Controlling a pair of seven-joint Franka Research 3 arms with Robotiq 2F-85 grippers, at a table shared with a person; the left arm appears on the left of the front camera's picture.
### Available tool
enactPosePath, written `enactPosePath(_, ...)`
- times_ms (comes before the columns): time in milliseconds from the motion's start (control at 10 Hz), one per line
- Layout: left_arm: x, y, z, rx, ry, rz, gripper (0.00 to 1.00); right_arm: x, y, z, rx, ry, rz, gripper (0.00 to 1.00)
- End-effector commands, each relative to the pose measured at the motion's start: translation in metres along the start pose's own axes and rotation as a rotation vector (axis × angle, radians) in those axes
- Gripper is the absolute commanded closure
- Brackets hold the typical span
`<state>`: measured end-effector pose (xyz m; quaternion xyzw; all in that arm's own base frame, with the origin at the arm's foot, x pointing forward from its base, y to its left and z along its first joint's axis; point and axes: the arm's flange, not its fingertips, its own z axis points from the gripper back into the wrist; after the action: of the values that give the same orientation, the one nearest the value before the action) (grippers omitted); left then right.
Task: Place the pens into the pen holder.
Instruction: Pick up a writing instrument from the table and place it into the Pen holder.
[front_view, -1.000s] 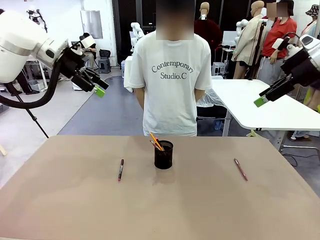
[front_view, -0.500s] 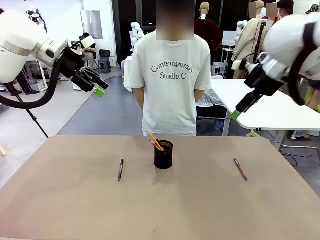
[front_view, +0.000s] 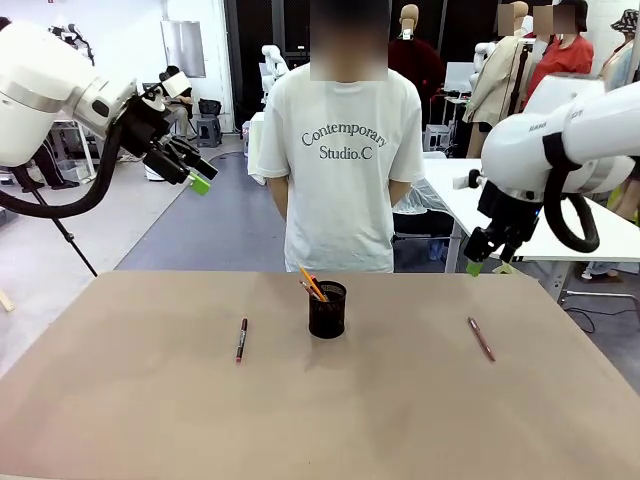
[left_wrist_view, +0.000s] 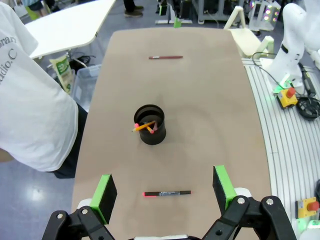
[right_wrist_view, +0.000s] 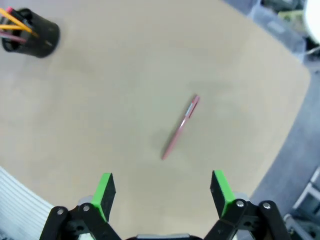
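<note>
1. My left end effector (front_view: 200, 183) hangs high over the bench's left far corner. Its jaws are spread wide and there is nothing between the green pads.
2. My right end effector (front_view: 487, 263) hangs over the bench's right far edge, pointing down. Its jaws are also wide apart and hold nothing.
3. In my left wrist view, the left pen (left_wrist_view: 167, 193) lies on the bench between my two left fingers. It is dark with a red end, and it runs crosswise to the fingers. I am well above it and not touching it.
4. In my right wrist view, the right pen (right_wrist_view: 181, 127) lies on the bench ahead of my open right fingers. It is dark red with a pale clip, and it sits at a slant. I am clear of it too.
5. The holder (front_view: 327, 310) stands upright near the middle of the bench, a little toward the far edge. It is between the two pens and well apart from each.
6. A pencil (front_view: 311, 281) leans inside the holder, with its orange-yellow shaft sticking out over the rim toward my left. My left wrist view shows at least one more stick with a pinkish end in there. I cannot tell what kind it is.
7. The bench (front_view: 150, 420) is plain tan. From the front, the left pen lies nearly lengthwise toward me, and the right pen angles toward the near right.
8. A person (front_view: 345, 150) in a white printed T-shirt stands at the far edge, right behind the holder, with forearms behind the back.
</note>
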<state>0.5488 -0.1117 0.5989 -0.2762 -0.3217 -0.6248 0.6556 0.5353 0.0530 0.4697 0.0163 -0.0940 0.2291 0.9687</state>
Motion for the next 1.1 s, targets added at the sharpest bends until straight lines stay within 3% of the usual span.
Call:
enactPosePath(0, 0.0, 0.0, 0.001, 0.002, 0.0, -0.005, 0.0, 0.009, -0.005, -0.008, 0.072, 0.029, 0.005, 0.0)
enactPosePath(100, 0.0, 0.0, 0.001, 0.002, 0.0, -0.005, 0.0, 0.0, 0.0, 0.0, 0.0, 0.0, 0.0, 0.0)
enactPosePath(500, 0.0, 0.0, 0.001, 0.002, 0.0, -0.005, 0.0, 0.0, 0.0, -0.008, 0.015, 0.014, -0.009, 0.0)
enactPosePath(700, 0.0, 0.0, 0.001, 0.002, 0.0, -0.005, 0.0, 0.023, -0.018, -0.05, 0.02, 0.132, -0.15, 0.0)
enactPosePath(800, 0.0, 0.0, 0.001, 0.002, 0.0, -0.005, 0.0, 0.03, -0.03, -0.064, 0.043, 0.139, -0.168, 0.0)
enactPosePath(1000, 0.0, 0.0, 0.001, 0.002, 0.0, -0.005, 0.0, 0.025, -0.036, -0.078, 0.01, 0.2, -0.222, 0.0)
